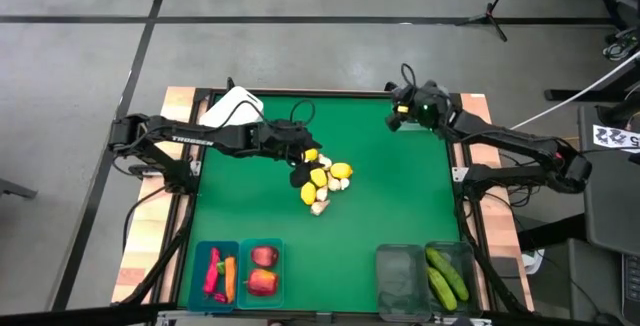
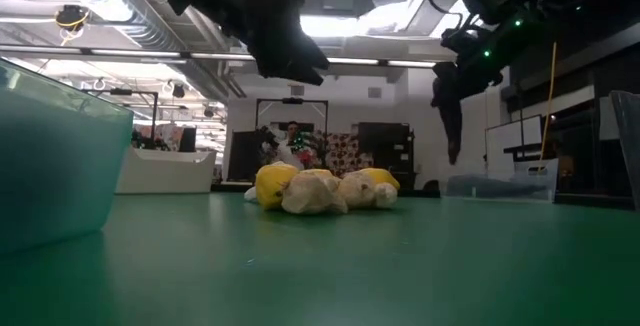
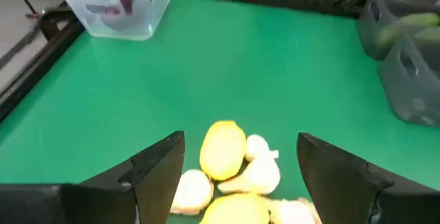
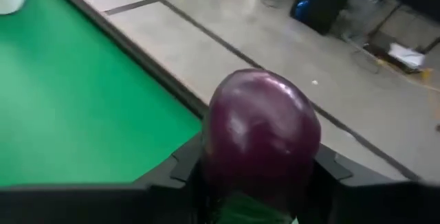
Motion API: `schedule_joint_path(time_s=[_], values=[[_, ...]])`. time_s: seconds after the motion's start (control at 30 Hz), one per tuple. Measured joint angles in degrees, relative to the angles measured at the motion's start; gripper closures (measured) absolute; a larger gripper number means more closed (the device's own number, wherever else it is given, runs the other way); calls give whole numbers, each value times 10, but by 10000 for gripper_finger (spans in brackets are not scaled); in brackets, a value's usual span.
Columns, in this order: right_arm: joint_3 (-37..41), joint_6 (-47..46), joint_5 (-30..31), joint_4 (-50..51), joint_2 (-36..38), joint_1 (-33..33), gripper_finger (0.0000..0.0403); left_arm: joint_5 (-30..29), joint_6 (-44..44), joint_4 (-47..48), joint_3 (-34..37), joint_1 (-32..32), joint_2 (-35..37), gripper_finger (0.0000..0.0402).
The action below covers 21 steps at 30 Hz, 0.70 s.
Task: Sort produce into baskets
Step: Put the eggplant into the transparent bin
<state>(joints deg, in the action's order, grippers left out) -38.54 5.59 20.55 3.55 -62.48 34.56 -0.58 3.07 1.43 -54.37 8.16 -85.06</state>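
Observation:
A pile of yellow lemons (image 1: 328, 178) and white garlic bulbs (image 1: 319, 206) lies on the green table's middle. My left gripper (image 3: 240, 162) hovers open well above the pile, touching nothing. My right gripper (image 4: 258, 172) is raised at the table's far right corner (image 1: 405, 114), shut on a dark purple eggplant (image 4: 261, 128). A clear tub (image 3: 117, 7) stands on the table there, with something purple in it. My right gripper pinches the eggplant between its two fingers (image 4: 184, 165), one on each side of its body (image 4: 213, 148). The rounded end (image 4: 265, 107) sticks out past the fingertips. The fingers slant downward. The eggplant is lifted clear of the table.
At the near edge stand two teal bins, one with peppers and a carrot (image 1: 217, 274), one with red apples (image 1: 262, 271), and two dark-tinted bins (image 1: 400, 278), one holding cucumbers (image 1: 447, 274). A white box (image 1: 230, 106) stands far left.

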Motion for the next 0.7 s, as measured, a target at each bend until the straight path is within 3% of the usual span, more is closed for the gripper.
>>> schedule_joint_path(time_s=[0.17,0.5,0.57,0.7], values=[[-4,18,-3,-11,0,23,257,-2,0,12,0,0,0,127],[-70,21,5,61,0,23,248,-2,0,14,0,1,0,127],[-71,23,30,71,0,23,248,-2,0,15,0,1,0,127],[-71,39,140,105,-15,28,248,-2,0,14,0,1,0,127]])
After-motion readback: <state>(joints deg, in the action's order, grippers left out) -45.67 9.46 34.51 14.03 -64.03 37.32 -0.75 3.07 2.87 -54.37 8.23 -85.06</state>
